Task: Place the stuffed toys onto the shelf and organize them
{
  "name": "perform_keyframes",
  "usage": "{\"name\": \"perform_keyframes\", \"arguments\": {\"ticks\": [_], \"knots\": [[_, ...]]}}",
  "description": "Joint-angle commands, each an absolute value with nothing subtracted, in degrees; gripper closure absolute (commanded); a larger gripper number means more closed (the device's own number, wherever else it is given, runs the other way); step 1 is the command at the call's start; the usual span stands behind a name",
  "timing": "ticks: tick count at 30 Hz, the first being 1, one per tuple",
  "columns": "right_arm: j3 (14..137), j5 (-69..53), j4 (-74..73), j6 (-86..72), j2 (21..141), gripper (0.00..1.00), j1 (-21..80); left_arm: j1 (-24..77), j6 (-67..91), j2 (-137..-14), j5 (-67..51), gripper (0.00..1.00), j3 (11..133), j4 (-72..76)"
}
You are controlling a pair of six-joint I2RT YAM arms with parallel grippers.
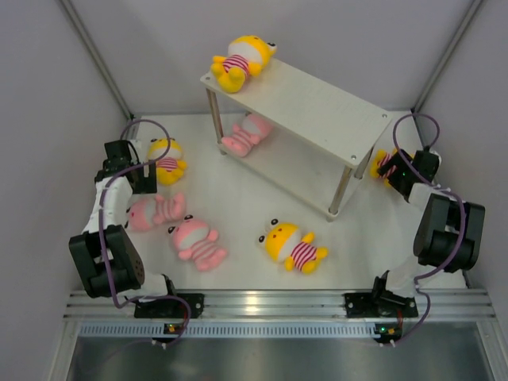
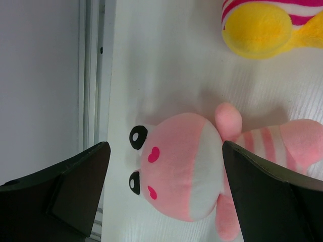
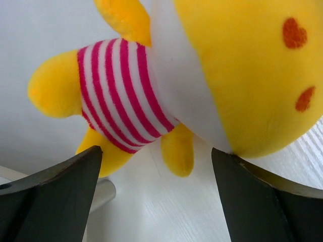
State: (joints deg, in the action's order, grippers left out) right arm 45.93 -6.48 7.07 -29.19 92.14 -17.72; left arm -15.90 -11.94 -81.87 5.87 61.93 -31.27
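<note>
White shelf [image 1: 317, 103] at far centre of the surface [image 1: 262, 186], with a yellow toy [image 1: 242, 59] lying at the left end of its top board and a pink toy [image 1: 246, 133] beneath that board. Left fingers [image 2: 75, 186] spread wide, above a second pink toy [image 2: 181, 166] at near left. Right fingers [image 3: 55, 191] likewise wide, close to a second yellow toy [image 3: 242, 75] just beside the shelf's right end. Third pink toy [image 1: 197, 240] and third yellow toy [image 1: 290, 244] loose at near centre.

4 yellow toys [image 1: 242, 59] [image 1: 167, 160] [image 1: 290, 246] [image 1: 383, 163], 3 pink toys [image 1: 246, 133] [image 1: 151, 213] [image 1: 197, 240], 7 total. 1 shelf [image 1: 317, 103], 2 tiers. 2 arms [image 1: 103, 238] [image 1: 448, 230].
</note>
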Motion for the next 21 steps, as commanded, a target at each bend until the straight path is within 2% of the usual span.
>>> {"name": "perform_keyframes", "arguments": {"ticks": [1, 7, 10, 11, 13, 14, 16, 19, 20, 21], "knots": [[49.75, -4.75, 9.23, -29.44, 93.25, 0.09, -17.05, -15.82, -12.30, -82.44, 6.77, 0.01, 64.16, -30.94], [50.09, -5.53, 12.21, -27.51, 94.91, 0.11, -17.31, -15.82, -12.92, -82.35, 6.68, 0.01, 64.07, -30.94], [51.67, -10.07, 14.15, -26.98, 99.47, 0.17, -17.67, -15.82, -12.57, -82.70, 6.50, 0.01, 64.16, -31.03], [52.11, -11.67, 15.37, -28.03, 100.36, 0.29, -18.36, -15.82, -12.66, -82.62, 6.42, 0.01, 64.07, -31.03], [51.94, -13.70, 17.13, -28.74, 101.16, 0.42, -19.95, -15.82, -12.66, -82.36, 6.24, 0.01, 64.07, -31.20], [52.38, -13.62, 16.70, -28.39, 100.99, 0.52, -20.13, -15.82, -12.83, -82.18, 6.24, 0.01, 63.99, -31.11], [52.73, -13.36, 15.82, -27.78, 100.11, 0.58, -20.21, -15.82, -13.01, -82.18, 6.33, 0.01, 64.07, -31.11], [53.70, -11.88, 13.45, -25.93, 97.05, 0.92, -20.48, -15.82, -12.92, -82.27, 6.33, 0.01, 64.34, -31.11], [54.14, -11.08, 12.40, -25.23, 95.99, 1.00, -20.65, -15.82, -13.09, -82.44, 6.33, 0.01, 64.34, -31.29], [55.36, -10.38, 10.57, -24.53, 94.58, 1.00, -21.00, -15.82, -13.01, -82.35, 6.33, 0.01, 64.42, -31.29]]}}
